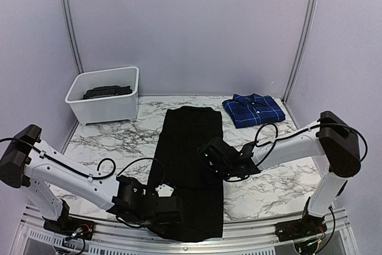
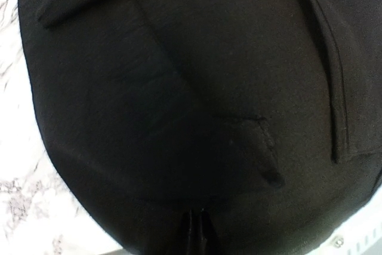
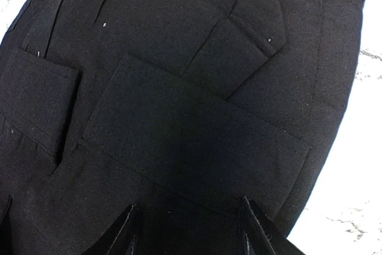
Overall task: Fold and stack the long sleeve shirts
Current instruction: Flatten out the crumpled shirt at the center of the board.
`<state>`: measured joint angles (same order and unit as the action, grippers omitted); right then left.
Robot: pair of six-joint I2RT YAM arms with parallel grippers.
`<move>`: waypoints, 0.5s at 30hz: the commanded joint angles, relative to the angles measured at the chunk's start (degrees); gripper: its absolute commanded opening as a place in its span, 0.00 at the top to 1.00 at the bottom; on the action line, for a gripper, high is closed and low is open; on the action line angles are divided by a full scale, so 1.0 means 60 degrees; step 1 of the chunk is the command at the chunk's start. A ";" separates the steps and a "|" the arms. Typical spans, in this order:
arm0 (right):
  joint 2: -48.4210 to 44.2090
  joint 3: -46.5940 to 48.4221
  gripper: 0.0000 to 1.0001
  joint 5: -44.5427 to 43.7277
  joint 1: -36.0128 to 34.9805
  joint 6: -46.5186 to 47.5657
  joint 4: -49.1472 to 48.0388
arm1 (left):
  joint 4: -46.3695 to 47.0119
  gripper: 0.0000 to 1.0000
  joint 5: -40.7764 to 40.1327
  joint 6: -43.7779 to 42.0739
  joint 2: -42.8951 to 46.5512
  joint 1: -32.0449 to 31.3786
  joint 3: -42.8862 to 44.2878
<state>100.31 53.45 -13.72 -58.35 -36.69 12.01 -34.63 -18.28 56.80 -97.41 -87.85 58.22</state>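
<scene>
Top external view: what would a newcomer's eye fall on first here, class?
A long black shirt, folded into a strip, runs down the middle of the marble table. A folded blue plaid shirt lies at the far right; a white bin stands far left.

Beyond left tool: open bench, then white bin blocking far corner.
Beyond right tool: folded plaid shirt, low obstacle.
Right of right tool: own arm above bench.

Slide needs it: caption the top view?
Left gripper shut at the black shirt's near hem, right gripper open over its middle.
</scene>
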 commanded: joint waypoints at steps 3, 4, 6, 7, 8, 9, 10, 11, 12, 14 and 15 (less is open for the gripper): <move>0.0343 0.0130 0.47 -0.0023 0.0130 0.0222 0.0255 | -0.0360 1.00 0.0090 -0.0205 0.1094 -0.0138 -0.0111; 0.0346 0.0133 0.47 -0.0002 0.0130 0.0225 0.0265 | -0.0354 1.00 0.0261 -0.0307 0.1244 -0.0186 -0.0150; 0.0326 0.0119 0.47 0.0033 0.0131 0.0233 0.0282 | -0.0344 1.00 0.0638 -0.0499 0.1591 -0.0272 -0.0313; 0.0311 0.0115 0.47 0.0040 0.0130 0.0240 0.0283 | -0.0339 1.00 0.0895 -0.0565 0.1744 -0.0296 -0.0450; 0.0296 0.0115 0.47 0.0051 0.0130 0.0249 0.0296 | -0.0337 1.00 0.1141 -0.0628 0.1888 -0.0319 -0.0590; 0.0289 0.0115 0.47 0.0053 0.0130 0.0254 0.0298 | -0.0338 1.00 0.1357 -0.0676 0.1997 -0.0338 -0.0780; 0.0274 0.0130 0.47 0.0064 0.0130 0.0276 0.0305 | -0.0316 1.00 0.1602 -0.0709 0.2099 -0.0363 -0.0965; 0.0274 0.0137 0.47 0.0067 0.0141 0.0283 0.0310 | -0.0275 1.00 0.1823 -0.0730 0.2186 -0.0371 -0.1138; 0.0283 0.0156 0.47 0.0080 0.0131 0.0297 0.0320 | -0.0254 1.00 0.2043 -0.0735 0.2246 -0.0369 -0.1291; 0.0253 0.0207 0.47 0.0108 0.0130 0.0326 0.0363 | -0.0168 0.94 0.2382 -0.0776 0.2280 -0.0371 -0.1497; 0.0227 0.0247 0.47 0.0115 0.0132 0.0335 0.0401 | -0.0134 0.85 0.2500 -0.0795 0.2282 -0.0368 -0.1540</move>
<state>100.55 53.58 -13.87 -58.24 -35.22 11.99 -34.81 -9.17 53.52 -84.55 -89.60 50.92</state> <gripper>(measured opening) 0.532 0.036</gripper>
